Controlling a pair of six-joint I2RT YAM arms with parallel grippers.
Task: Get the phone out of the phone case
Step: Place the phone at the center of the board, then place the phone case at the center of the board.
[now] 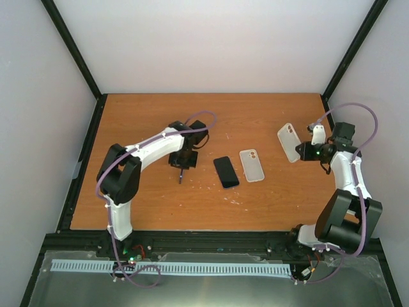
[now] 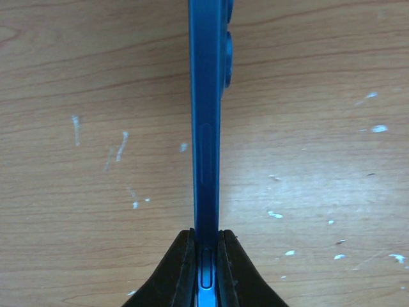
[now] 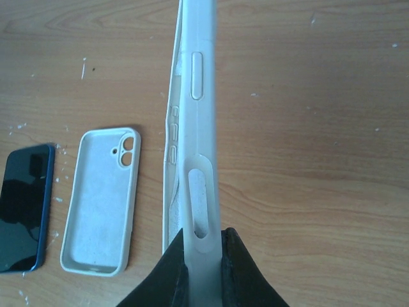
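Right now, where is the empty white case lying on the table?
In the top view the empty white case lies near the middle of the table, just right of the dark phone and left of the right gripper.

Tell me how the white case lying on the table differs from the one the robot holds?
The lying case rests flat on the table; the held case is lifted off it. Nothing touches the lying case; the right hand is shut on the held case's end. The lying case sits beside a dark phone; the held case is farther right. Both are white with a camera hole.
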